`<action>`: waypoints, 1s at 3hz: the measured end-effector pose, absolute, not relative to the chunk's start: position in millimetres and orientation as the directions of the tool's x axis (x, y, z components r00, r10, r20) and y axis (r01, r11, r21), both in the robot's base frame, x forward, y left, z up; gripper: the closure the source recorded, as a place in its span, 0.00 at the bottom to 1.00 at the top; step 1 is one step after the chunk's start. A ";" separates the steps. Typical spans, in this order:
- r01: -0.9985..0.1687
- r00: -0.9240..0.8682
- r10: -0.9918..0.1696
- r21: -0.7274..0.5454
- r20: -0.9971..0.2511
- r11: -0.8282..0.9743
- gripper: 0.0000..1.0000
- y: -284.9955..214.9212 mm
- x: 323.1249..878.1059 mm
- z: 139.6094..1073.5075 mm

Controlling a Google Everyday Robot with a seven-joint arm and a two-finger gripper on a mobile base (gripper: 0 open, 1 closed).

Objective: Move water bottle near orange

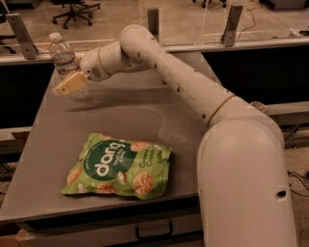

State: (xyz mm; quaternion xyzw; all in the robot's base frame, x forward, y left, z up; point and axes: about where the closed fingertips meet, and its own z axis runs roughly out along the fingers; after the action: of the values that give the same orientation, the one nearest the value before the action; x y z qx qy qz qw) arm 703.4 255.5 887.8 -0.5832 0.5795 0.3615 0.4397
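The water bottle (62, 57) is clear with a white cap and stands upright at the far left corner of the grey table (120, 113). My gripper (71, 84) reaches in from the right and overlaps the bottle's lower part, in front of it as seen from here. I cannot tell whether it touches the bottle. The orange is hidden, probably behind my arm (159, 60), which crosses the far side of the table.
A green snack bag (118, 165) lies flat near the table's front edge. My arm's large white shoulder (246, 178) fills the right foreground. A rail with posts (231, 19) runs behind the table. An office chair (72, 7) stands beyond it.
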 end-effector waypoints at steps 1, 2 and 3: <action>-0.995 0.039 -0.361 -0.069 -0.932 0.069 0.48 251.9 701.0 890.4; -0.986 0.031 -0.377 -0.090 -0.926 0.142 0.71 222.3 711.1 896.6; -0.948 0.075 -0.400 -0.190 -0.913 0.254 0.95 172.9 741.4 923.0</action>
State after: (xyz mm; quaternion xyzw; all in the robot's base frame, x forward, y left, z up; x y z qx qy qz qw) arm 741.4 172.9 923.0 -0.5436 0.6203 0.2784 0.4922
